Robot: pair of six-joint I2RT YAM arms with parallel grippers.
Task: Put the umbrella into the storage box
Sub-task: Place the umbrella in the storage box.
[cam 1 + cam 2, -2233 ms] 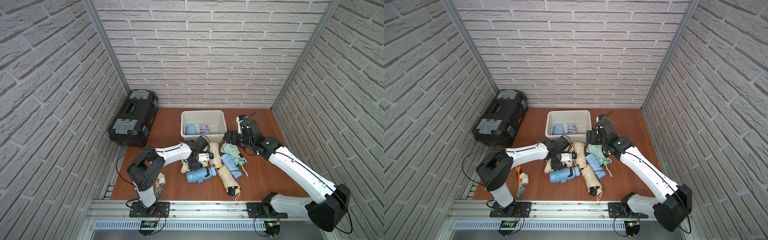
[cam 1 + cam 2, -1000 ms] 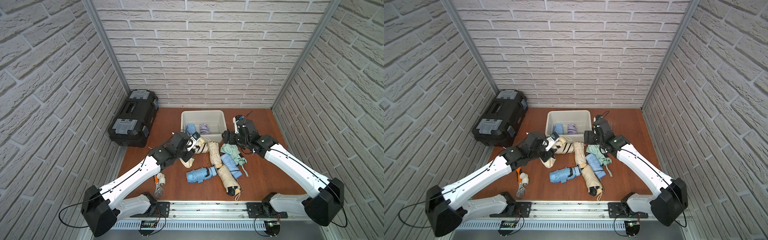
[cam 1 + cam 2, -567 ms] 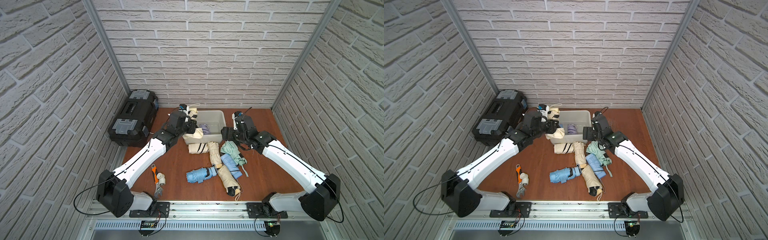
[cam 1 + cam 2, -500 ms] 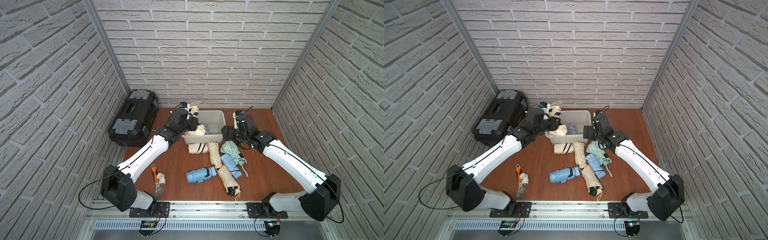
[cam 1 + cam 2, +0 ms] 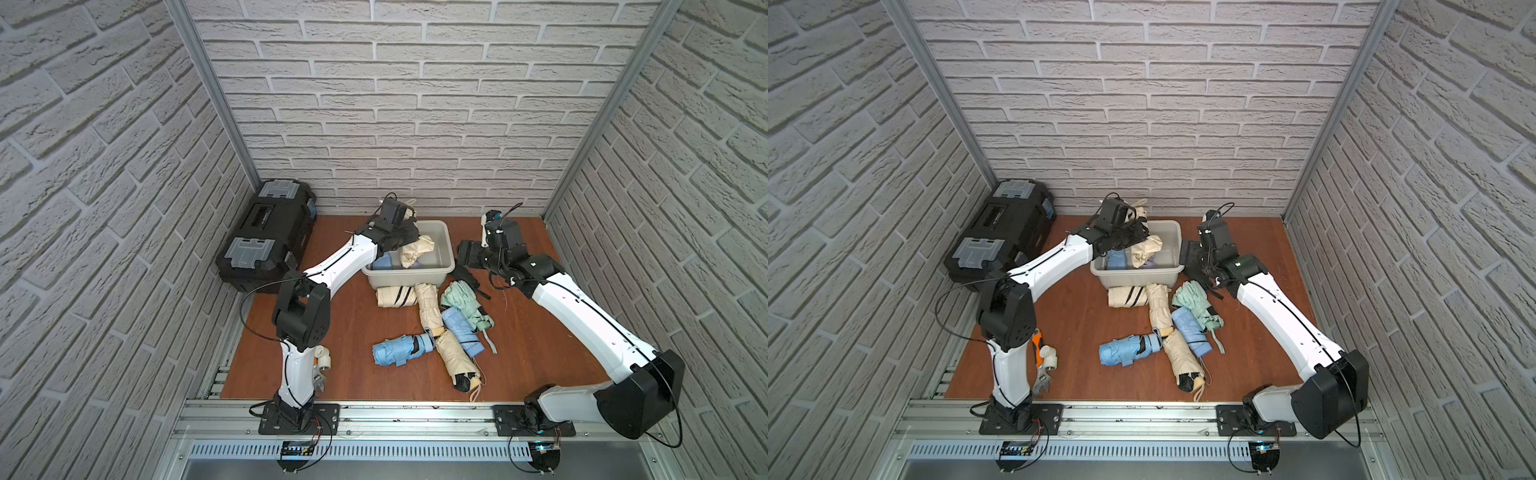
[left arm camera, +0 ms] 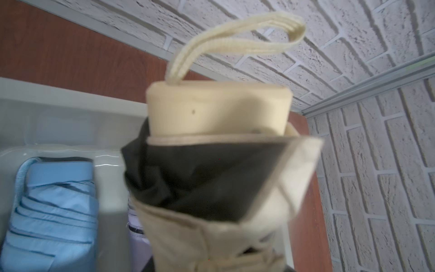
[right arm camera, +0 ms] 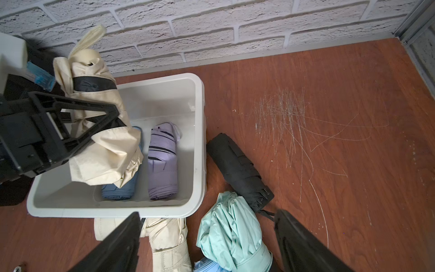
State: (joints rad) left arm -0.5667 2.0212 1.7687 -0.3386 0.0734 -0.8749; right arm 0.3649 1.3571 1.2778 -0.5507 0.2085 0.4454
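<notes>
Inside the storage box (image 7: 200,131), the rear right corner and a strip along the right wall are bare. A blue umbrella (image 7: 120,192) and a lilac umbrella (image 7: 162,162) take the middle of its floor, and the left gripper (image 7: 101,127) with its cream umbrella (image 7: 106,155) hangs over the left half. A black umbrella (image 7: 237,169) lies just beside the right wall. A mint umbrella (image 7: 233,235) and a second cream umbrella (image 5: 395,297) crowd the front rim. The surface (image 7: 341,106) towards the right rear corner lies open.

No legible text, brand, number or sign is recorded — nothing can be read on the black toolbox (image 5: 266,232), storage box (image 5: 405,279) or umbrellas (image 5: 428,309).
</notes>
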